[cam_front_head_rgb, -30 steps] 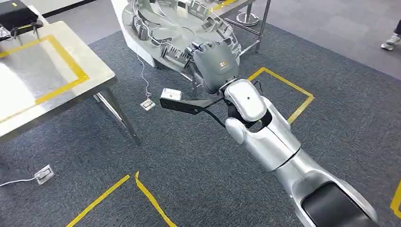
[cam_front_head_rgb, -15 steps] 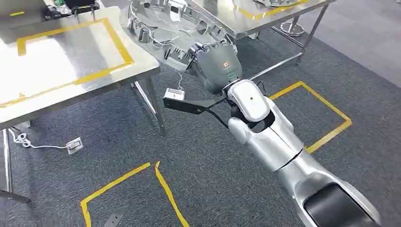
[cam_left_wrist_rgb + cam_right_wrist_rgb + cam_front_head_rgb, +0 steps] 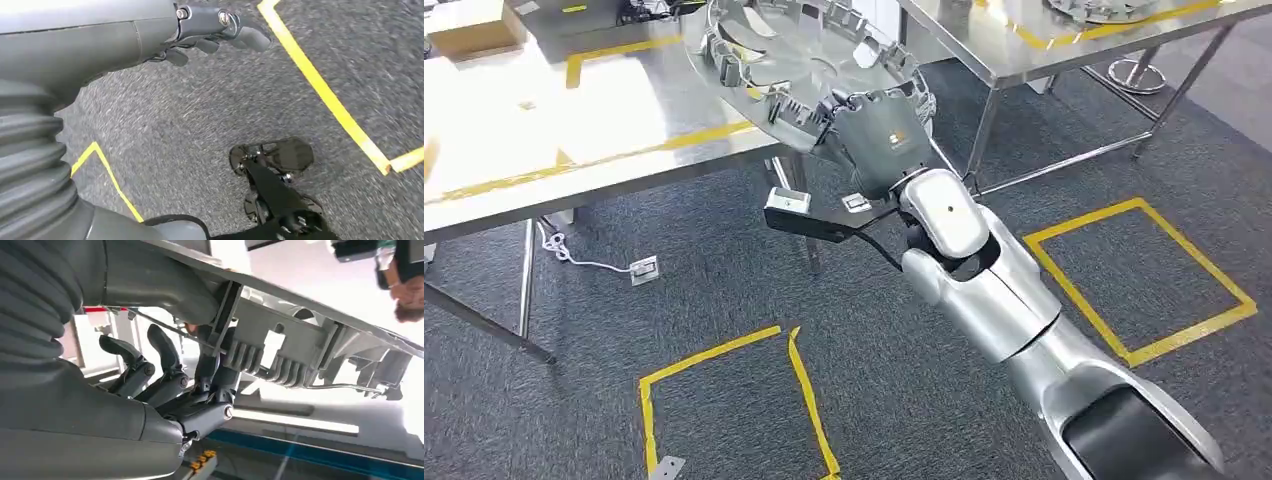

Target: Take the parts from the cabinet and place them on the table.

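The right hand [image 3: 879, 135] grips the near rim of the large round grey part [image 3: 799, 55], held out above the edge of the steel counter [image 3: 544, 150]. The left hand [image 3: 220, 30] hangs over carpet, fingers loosely apart, holding nothing.

The large round silver-grey ribbed part [image 3: 799, 60] looks like matt moulded plastic. Beneath it, the steel table [image 3: 544, 130] shines smooth and glossy, edged with yellow tape. The grey carpet floor [image 3: 874, 380] below the table looks rough.
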